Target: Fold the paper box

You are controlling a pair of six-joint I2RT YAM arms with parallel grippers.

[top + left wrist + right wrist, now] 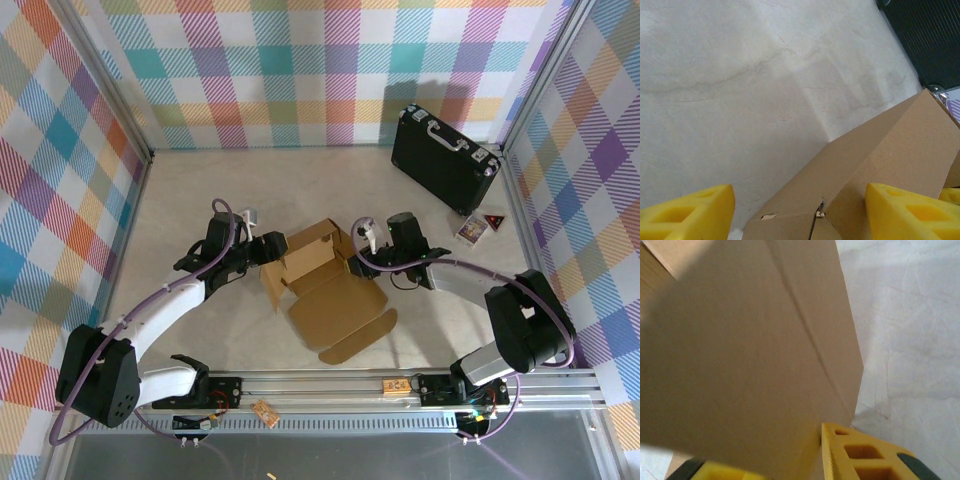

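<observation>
The paper box [336, 308] is brown corrugated cardboard, half raised in the middle of the table, with its front flaps lying flat toward me. My left gripper [266, 249] is at the box's left wall. In the left wrist view its yellow fingers [687, 212] stand wide apart and open, with a folded cardboard wall [880, 155] rising between them. My right gripper [362, 262] is at the box's right wall. In the right wrist view a cardboard panel [750, 355] stands between the fingers and presses on the right finger [865, 455], covering most of the other.
A black hard case [445, 160] with silver trim lies at the back right, with two small cards [470, 230] in front of it. Checked walls close in the table on three sides. Small bits [265, 412] lie on the front rail.
</observation>
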